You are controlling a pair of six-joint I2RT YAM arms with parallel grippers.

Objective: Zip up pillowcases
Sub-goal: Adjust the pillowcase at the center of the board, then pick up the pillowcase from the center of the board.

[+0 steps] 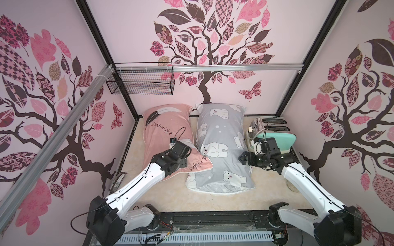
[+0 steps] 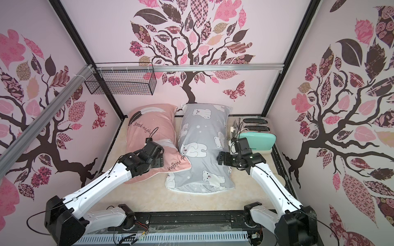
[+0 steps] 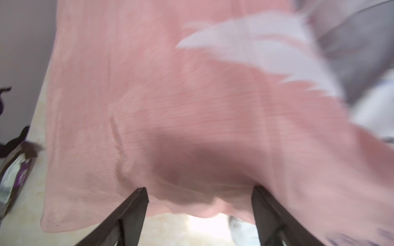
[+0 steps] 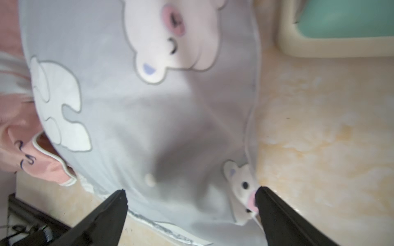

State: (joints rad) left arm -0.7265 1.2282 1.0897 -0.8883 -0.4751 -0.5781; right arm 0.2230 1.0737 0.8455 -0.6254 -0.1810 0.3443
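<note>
Find grey pillowcase point(image 1: 221, 132) mouth at lower centre, long axis up the frame; reach with nearer right gripper point(image 4: 191, 191), jaws spread wide, empty; left gripper point(image 3: 199, 189) likewise

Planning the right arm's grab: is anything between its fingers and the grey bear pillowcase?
Nothing visible. The right gripper hangs open directly over the grey polar-bear pillowcase, near its side edge. The mint-green appliance stands off to the side.
</note>
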